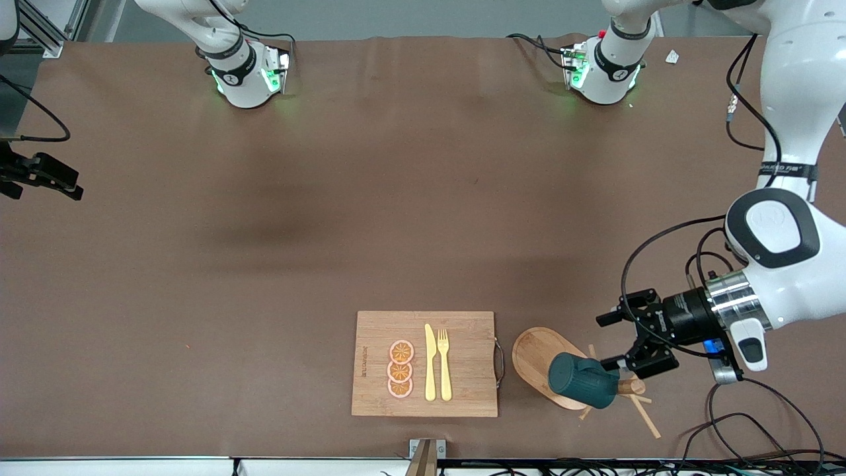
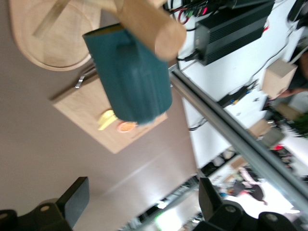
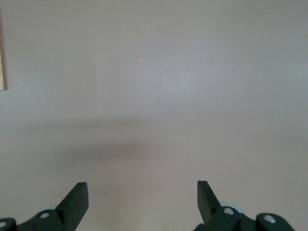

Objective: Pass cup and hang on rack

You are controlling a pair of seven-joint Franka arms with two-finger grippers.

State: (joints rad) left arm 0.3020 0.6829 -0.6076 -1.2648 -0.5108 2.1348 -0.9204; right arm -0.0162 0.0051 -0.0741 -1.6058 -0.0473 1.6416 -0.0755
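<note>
The dark teal cup (image 1: 583, 380) hangs tilted on the wooden rack (image 1: 537, 350), up against its post, with its handle hidden. My left gripper (image 1: 607, 340) is open just beside the cup, toward the left arm's end of the table, and its fingers are clear of it. In the left wrist view the cup (image 2: 132, 77) sits under the post's round top (image 2: 151, 26), well ahead of the open left gripper (image 2: 143, 202). My right gripper (image 1: 43, 175) waits at the right arm's end of the table. In its own view the right gripper (image 3: 143, 199) is open over bare brown table.
A bamboo cutting board (image 1: 462, 330) lies beside the rack, toward the right arm's end, carrying orange slices (image 1: 400, 369), a yellow knife (image 1: 430, 363) and a fork (image 1: 444, 363). Thin pegs (image 1: 644, 416) stick out from the rack near the table's front edge. Cables trail below the left arm.
</note>
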